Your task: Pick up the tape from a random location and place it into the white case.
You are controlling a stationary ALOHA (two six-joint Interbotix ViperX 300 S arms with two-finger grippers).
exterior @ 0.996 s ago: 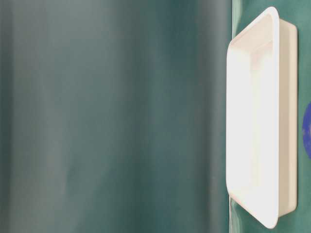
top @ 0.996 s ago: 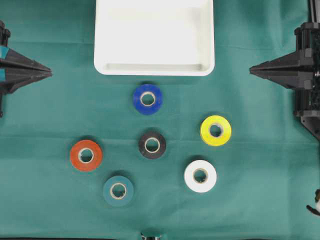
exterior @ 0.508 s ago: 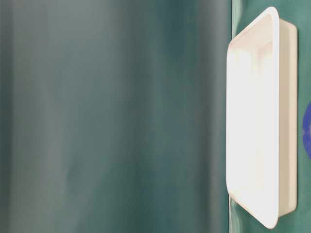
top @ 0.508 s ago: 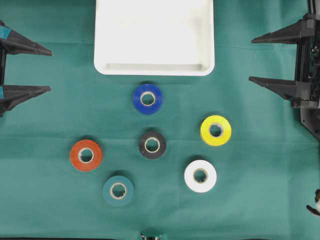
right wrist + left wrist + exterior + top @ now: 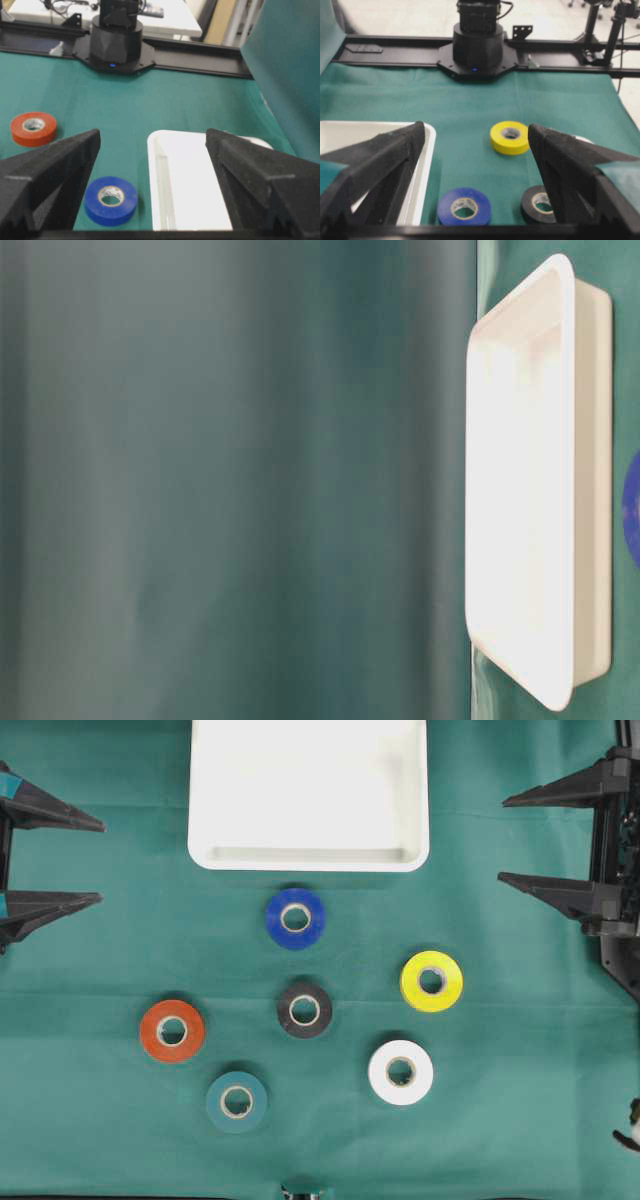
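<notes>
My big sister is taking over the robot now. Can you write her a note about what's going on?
Left gripper: open, holding nothing, at the left edge.
Right gripper: open, holding nothing, at the right edge.
White case: at the top middle, nothing visible inside it.
Six tape rolls lie flat on the green cloth: blue, black, yellow, white, orange, teal.
Done: no roll moved into the case.
Left: pick up a roll and put it in the case.

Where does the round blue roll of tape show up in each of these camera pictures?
Overhead: blue tape roll, centre, just below the white plastic case.
Table-level: a blue sliver at the right edge.
Left wrist: bottom centre.
Right wrist: bottom left.
Shared landmark: the case beside it.
</notes>
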